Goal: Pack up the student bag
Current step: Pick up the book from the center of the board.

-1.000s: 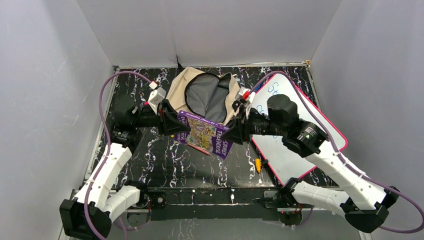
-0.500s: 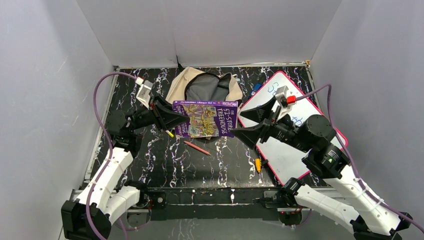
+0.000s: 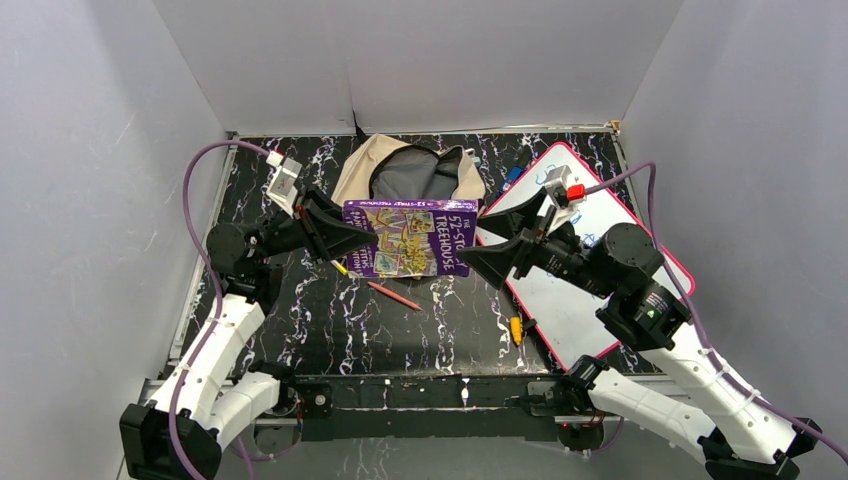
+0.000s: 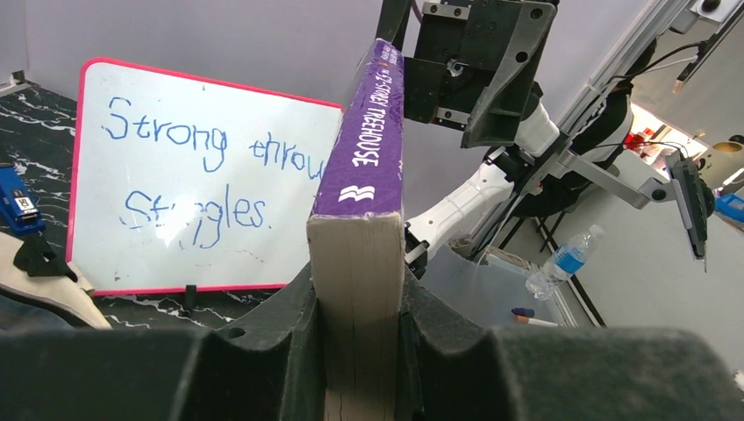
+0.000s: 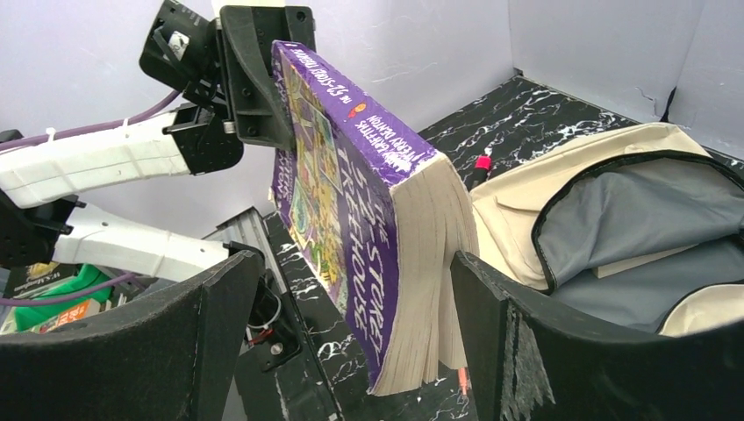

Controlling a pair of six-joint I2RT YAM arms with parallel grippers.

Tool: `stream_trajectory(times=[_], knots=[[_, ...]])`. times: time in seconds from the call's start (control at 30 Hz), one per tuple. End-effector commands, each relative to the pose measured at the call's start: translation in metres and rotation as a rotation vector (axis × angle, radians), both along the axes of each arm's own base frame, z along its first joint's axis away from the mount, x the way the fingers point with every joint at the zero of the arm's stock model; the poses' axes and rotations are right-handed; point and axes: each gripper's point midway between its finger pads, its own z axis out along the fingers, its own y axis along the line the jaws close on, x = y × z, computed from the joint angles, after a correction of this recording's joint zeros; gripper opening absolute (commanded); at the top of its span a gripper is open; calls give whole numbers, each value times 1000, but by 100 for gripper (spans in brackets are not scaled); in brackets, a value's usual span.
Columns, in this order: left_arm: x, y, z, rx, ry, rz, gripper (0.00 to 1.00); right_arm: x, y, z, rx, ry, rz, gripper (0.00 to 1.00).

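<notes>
At the tabletop's (image 3: 300, 320) far edge lies the student bag (image 3: 415, 175), open, just beyond the book (image 3: 410, 238) held crosswise above. Left fingers (image 4: 263, 351) pinch the book's left end; right fingers (image 5: 132, 351) stand spread around its right end.

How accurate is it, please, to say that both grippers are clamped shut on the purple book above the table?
Only the left gripper is clamped on the purple book; the right gripper stands open around its other end, as the right wrist view shows.
</notes>
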Motion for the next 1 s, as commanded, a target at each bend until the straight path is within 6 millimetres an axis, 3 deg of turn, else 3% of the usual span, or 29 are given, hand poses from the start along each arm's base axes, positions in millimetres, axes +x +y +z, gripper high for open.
stream_trajectory(times=[0.0,0.23,0.43,0.63,0.97], knots=[[-30,0,40,-46,-163,-51,0,10,-5,4,9,3,-69,90],[-28,-1,36,-39,-147,-58,0,16,-35,10,18,-36,-213,97],[-27,-2,37,-40,-136,-63,0,0,-10,3,-5,-36,-43,94],[-21,-2,42,-67,-128,-31,0,-15,15,-5,-15,-31,127,81],[-1,0,44,-141,-43,56,0,-19,16,-5,0,-41,153,54]])
